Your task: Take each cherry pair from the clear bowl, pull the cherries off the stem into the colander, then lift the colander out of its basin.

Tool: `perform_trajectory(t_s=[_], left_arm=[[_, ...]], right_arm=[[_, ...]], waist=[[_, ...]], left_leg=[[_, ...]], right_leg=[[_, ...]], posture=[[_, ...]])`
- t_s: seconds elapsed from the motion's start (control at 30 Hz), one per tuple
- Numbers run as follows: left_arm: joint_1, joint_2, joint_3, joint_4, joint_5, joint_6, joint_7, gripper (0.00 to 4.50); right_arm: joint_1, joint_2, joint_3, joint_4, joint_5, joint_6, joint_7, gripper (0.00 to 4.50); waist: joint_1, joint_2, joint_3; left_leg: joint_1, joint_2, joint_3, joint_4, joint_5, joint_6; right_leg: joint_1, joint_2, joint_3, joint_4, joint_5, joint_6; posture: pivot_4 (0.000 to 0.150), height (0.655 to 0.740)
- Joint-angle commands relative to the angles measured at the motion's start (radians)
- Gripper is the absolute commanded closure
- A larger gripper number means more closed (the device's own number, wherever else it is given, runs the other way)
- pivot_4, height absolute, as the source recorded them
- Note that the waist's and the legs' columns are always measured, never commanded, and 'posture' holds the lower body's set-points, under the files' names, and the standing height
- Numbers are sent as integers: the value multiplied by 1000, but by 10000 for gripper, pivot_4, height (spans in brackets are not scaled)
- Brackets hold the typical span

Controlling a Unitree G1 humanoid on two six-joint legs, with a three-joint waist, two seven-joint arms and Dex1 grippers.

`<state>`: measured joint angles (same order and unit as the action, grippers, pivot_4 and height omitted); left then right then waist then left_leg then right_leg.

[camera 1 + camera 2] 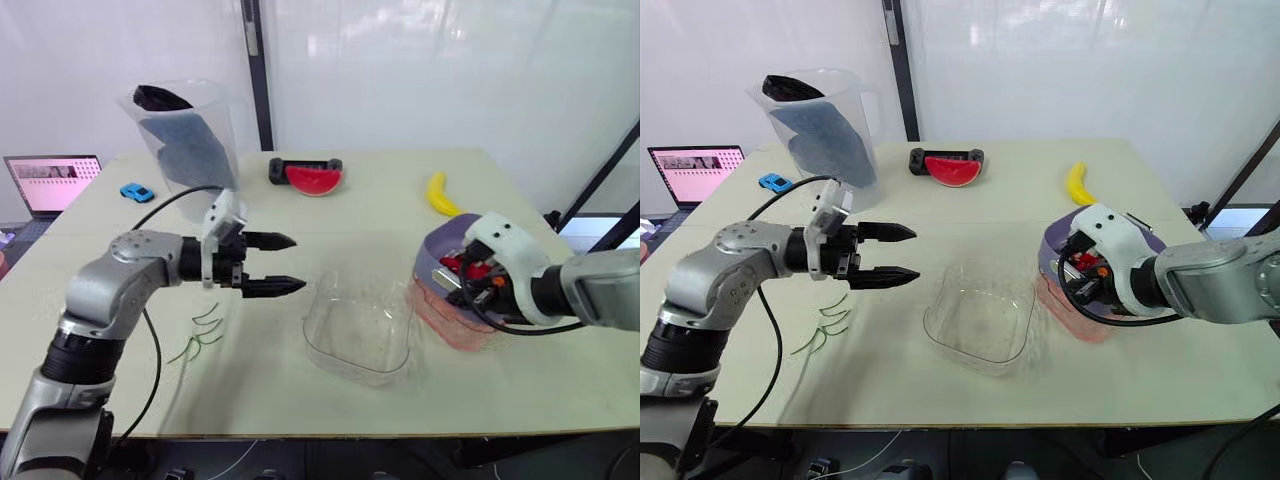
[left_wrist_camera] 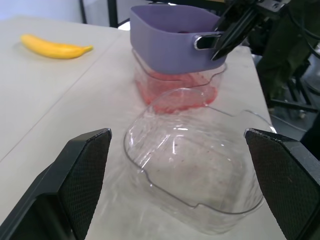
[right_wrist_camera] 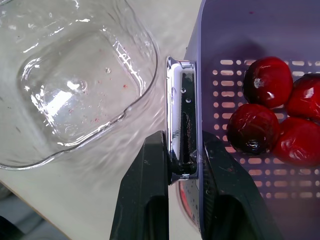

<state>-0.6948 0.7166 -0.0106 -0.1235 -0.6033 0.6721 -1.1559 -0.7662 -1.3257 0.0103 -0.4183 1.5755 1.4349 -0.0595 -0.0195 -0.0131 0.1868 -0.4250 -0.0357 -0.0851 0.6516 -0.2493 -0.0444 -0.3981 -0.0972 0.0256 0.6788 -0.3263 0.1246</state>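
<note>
1. Bowl first: the clear bowl (image 1: 360, 325) sits nearest the table's front edge, between the 2 arms, and looks empty of cherry pairs. Bare green stems (image 1: 200, 335) lie on the table to its left. Judging by that, the picking is done and the lift is the step in hand.
2. Left gripper (image 1: 299, 263) hovers above the table just left of the clear bowl, its 2 fingers spread wide and holding nothing. It is well apart from the colander, so it should not hinder the lift.
3. Right gripper (image 3: 183, 145) pinches the metal handle (image 3: 181, 110) on the colander's bowl-side wall, with 1 finger on each side of it. A firm squeeze matters here, since smooth metal could slip.
4. Colander (image 2: 165, 47), purple, is held up over the pinkish clear basin (image 2: 170, 95), just right of the clear bowl. Red cherries (image 3: 270, 82) lie on its perforated floor. To lift well, keep rising straight up so the walls clear the basin's rim without dragging it. Hold the colander level too, because a 1-handle grip will likely let the far side sag and roll the cherries.
5. Basin looks light but has stayed on the table as the colander rose.
6. Farther back, the banana (image 1: 440, 193), the watermelon slice (image 1: 315, 180) and the pitcher (image 1: 190, 140) stand well apart from the lift path.
</note>
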Motion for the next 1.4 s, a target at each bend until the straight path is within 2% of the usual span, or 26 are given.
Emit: perform_trajectory(t_s=[0.03,0.13,0.27,0.43,0.53,0.67,0.8,1.17,1.23,1.3,1.4], left_arm=[[24,19,61,-32,-24,-1,16,0],[66,24,79,-40,-15,-17,34,0],[116,33,116,-68,-21,-19,74,0],[258,66,212,-188,-52,20,148,0],[323,84,258,-247,-73,46,184,0],[379,116,300,-298,-94,71,207,0],[421,153,359,-346,-126,110,236,0],[457,193,395,-377,-176,131,272,0],[441,195,378,-365,-174,124,271,0],[426,196,363,-352,-171,118,267,0],[405,195,346,-333,-170,110,260,0]], right_arm=[[-182,16,79,38,-203,9,164,42804],[-382,88,299,119,-490,-87,415,42804],[-549,195,539,314,-832,-297,745,42804],[-646,435,735,778,-1197,-664,1037,42804],[-653,545,744,953,-1304,-797,1144,42804],[-649,655,726,1081,-1399,-892,1250,42804],[-639,748,690,1215,-1472,-970,1283,42804],[-613,826,589,1333,-1592,-1012,1384,42804],[-617,828,570,1341,-1610,-1023,1388,32106],[-622,825,551,1338,-1625,-1026,1399,24093],[-632,811,513,1319,-1633,-1030,1417,8782]], waist=[[-1,1,0],[-7,1,0],[-17,1,0],[-33,0,0],[-35,0,0],[-35,1,0],[-35,1,0],[-26,1,0],[-26,1,0],[-26,1,0],[-26,1,0]], left_leg=[[0,0,0,0,0,0],[0,-1,1,-1,0,0],[0,-1,1,-2,0,0],[-1,-2,1,-1,0,0],[-2,-2,1,-2,1,-2],[-2,-1,0,-3,5,-9],[-2,-1,0,-3,6,-11],[-2,-2,0,-4,7,-12],[-2,-2,0,-4,7,-12],[-2,-2,0,-4,7,-12],[-2,-2,0,-4,7,-12]], right_leg=[[0,0,0,0,0,0],[-1,0,1,0,0,0],[-2,1,0,0,0,0],[-4,0,1,2,0,0],[-6,0,1,4,0,0],[-8,0,1,4,0,0],[-8,0,1,5,0,0],[-8,0,1,5,0,0],[-8,0,1,5,0,0],[-8,0,1,5,0,0],[-8,0,1,5,0,0]], posture=[[1500,7400],[1500,7400],[1500,7400],[1500,7400],[1500,7400],[1500,7400],[1500,7400],[1500,7400],[1500,7400],[1500,7400],[1500,7400]])
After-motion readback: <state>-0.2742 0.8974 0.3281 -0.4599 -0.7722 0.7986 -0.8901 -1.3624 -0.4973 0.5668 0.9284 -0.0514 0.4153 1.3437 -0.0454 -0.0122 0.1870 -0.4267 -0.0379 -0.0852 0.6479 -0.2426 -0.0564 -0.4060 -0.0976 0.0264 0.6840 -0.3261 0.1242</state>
